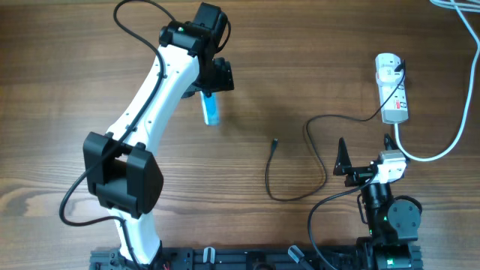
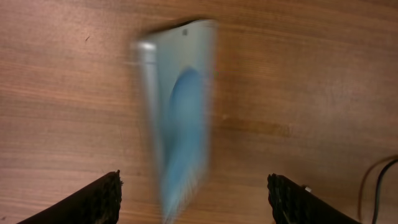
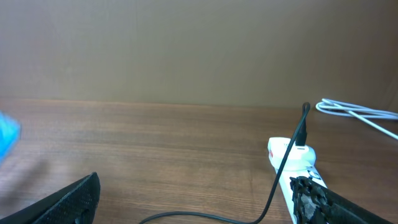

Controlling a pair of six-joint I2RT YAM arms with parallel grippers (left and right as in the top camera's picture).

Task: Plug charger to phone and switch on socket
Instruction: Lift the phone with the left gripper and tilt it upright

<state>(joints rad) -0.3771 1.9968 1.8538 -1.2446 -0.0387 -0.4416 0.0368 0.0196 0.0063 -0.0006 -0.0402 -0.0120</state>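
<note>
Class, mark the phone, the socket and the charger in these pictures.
phone (image 1: 212, 110), overhead view, middle of its blue screen.
socket (image 1: 392, 90), overhead view, middle of its white body.
charger (image 1: 275, 143), overhead view, small plug tip at the cable's free end.

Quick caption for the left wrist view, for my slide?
Open left gripper straddles the blurred phone on the wooden table, fingers clear of it.
</note>
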